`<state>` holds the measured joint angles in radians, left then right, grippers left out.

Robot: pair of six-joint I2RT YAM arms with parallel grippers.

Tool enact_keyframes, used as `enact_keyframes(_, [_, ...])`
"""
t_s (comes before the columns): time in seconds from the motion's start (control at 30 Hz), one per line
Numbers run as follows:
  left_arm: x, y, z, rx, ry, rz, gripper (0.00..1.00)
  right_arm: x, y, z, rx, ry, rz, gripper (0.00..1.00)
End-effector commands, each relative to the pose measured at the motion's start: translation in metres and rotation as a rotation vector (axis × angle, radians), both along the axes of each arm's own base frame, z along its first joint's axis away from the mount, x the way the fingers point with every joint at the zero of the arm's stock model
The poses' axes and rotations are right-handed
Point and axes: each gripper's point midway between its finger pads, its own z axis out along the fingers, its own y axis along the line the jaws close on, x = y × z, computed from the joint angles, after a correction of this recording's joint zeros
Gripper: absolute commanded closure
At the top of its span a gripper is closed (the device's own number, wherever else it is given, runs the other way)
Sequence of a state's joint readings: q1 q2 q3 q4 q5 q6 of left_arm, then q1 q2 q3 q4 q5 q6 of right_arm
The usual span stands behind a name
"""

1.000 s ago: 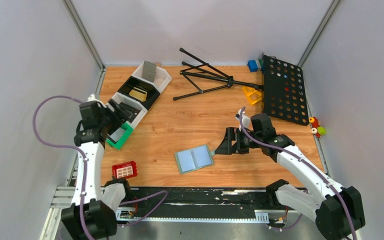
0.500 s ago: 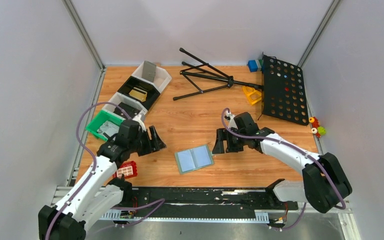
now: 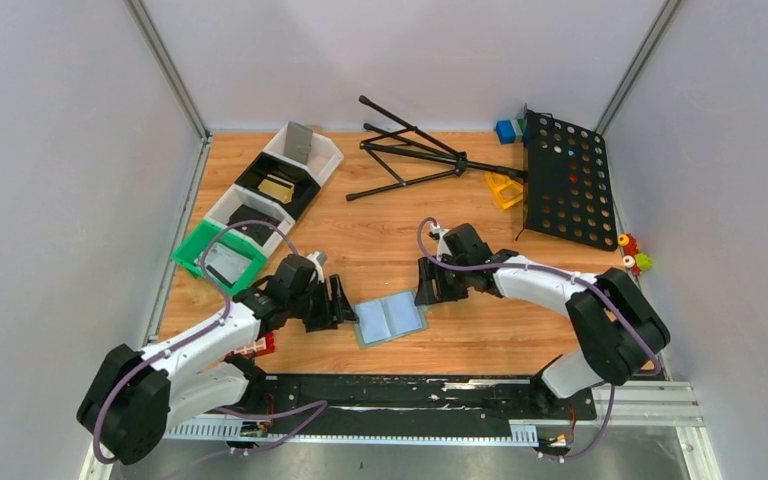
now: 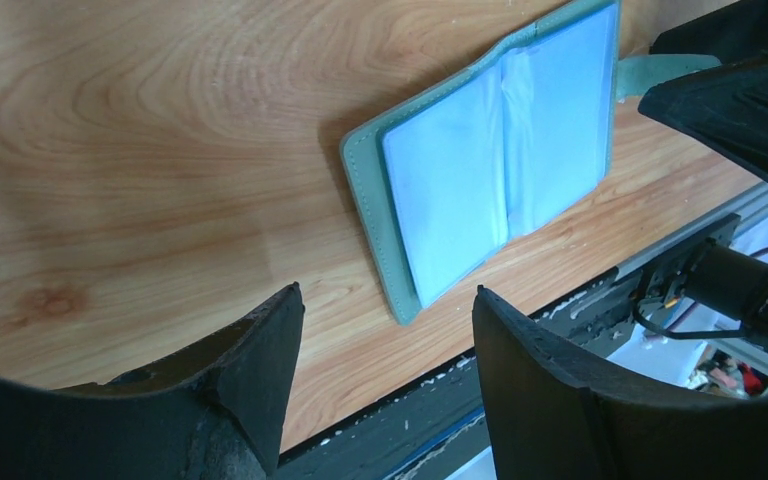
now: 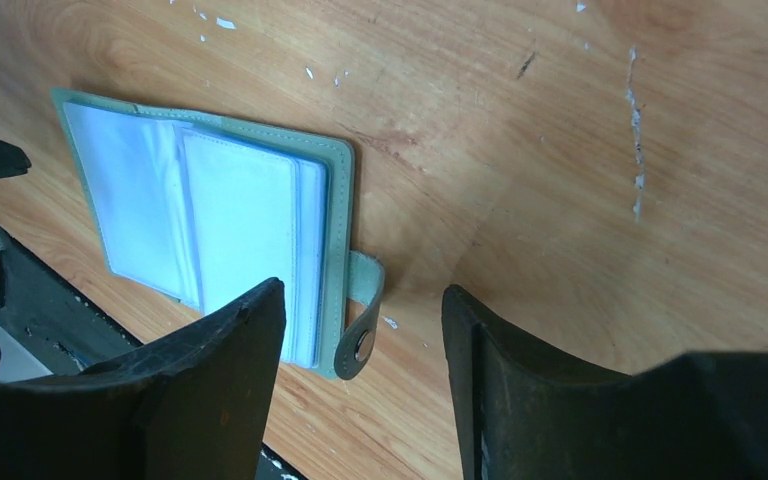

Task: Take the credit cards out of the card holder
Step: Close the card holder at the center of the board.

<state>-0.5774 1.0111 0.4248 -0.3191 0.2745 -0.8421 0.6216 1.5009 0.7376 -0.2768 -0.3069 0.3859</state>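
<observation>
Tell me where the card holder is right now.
In the top view the card holder lies open near the front middle of the table, between the left gripper on its left and the right gripper on its right.

The card holder [image 4: 368, 200] has a matt, leather-like grey-green cover; its pocket sleeves [image 4: 480, 170] are pale, smooth, faintly glossy plastic; the snap [image 5: 362, 346] on its flap [image 5: 365, 285] looks like dull metal; the table [image 4: 140, 150] under it is smooth wood grain, white-flecked beside the flap.
</observation>
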Motion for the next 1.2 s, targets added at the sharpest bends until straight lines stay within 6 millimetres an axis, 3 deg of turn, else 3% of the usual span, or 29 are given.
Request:
enact_keyframes(0.0, [0.011, -0.022, 0.011, -0.114, -0.045, -0.016, 0.30, 0.013, 0.014, 0.004, 0.038, -0.050, 0.020, 0.43])
enact_keyframes(0.27, [0.005, -0.039, 0.002, -0.194, 0.004, -0.055, 0.36, -0.001, 0.024, -0.008, 0.066, -0.004, 0.070, 0.53])
enact_keyframes(0.4, [0.007, -0.050, 0.007, -0.258, -0.008, -0.063, 0.42, -0.006, 0.026, -0.008, 0.074, 0.000, 0.081, 0.60])
enact_keyframes(0.6, [0.017, -0.067, 0.037, -0.399, -0.097, -0.053, 0.57, -0.014, 0.026, -0.004, 0.097, 0.012, 0.092, 0.66])
enact_keyframes(0.9, [0.018, -0.077, 0.057, -0.471, -0.135, -0.062, 0.65, -0.019, 0.030, 0.010, 0.146, 0.008, 0.100, 0.79])
enact_keyframes(1.03, [0.019, -0.071, 0.052, -0.409, -0.140, -0.060, 0.65, -0.021, 0.035, 0.020, 0.186, 0.015, 0.106, 0.81])
enact_keyframes(1.17, [0.019, -0.043, 0.039, -0.195, -0.140, -0.025, 0.62, -0.023, 0.035, 0.025, 0.202, 0.018, 0.097, 0.91])
